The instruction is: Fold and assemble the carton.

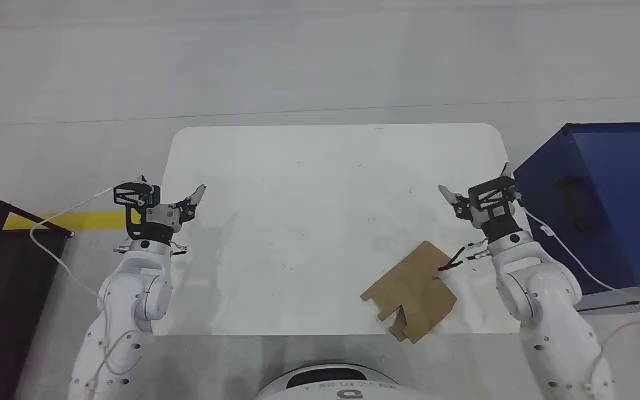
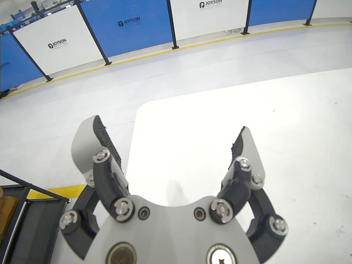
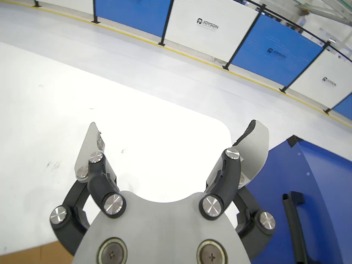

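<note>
A flat, unfolded brown carton point(image 1: 412, 293) lies on the white table point(image 1: 300, 230) near the front right, one end hanging past the table's front edge. A strip of it shows in the right wrist view as the carton point(image 3: 33, 252). My right gripper point(image 1: 475, 192) hovers at the table's right edge, behind the carton and apart from it, open and empty; its own view shows the right gripper point(image 3: 176, 129) over the table's far right corner. At the table's left edge my left gripper point(image 1: 167, 190) is open and empty, and its own view shows the left gripper point(image 2: 170, 127) over the far left corner.
A blue bin point(image 1: 590, 200) stands just off the table's right side, close to the right arm; its wall and black handle point(image 3: 293, 221) are near the right fingers. A dark cart point(image 1: 25, 290) sits left of the table, by yellow floor tape point(image 1: 70, 220).
</note>
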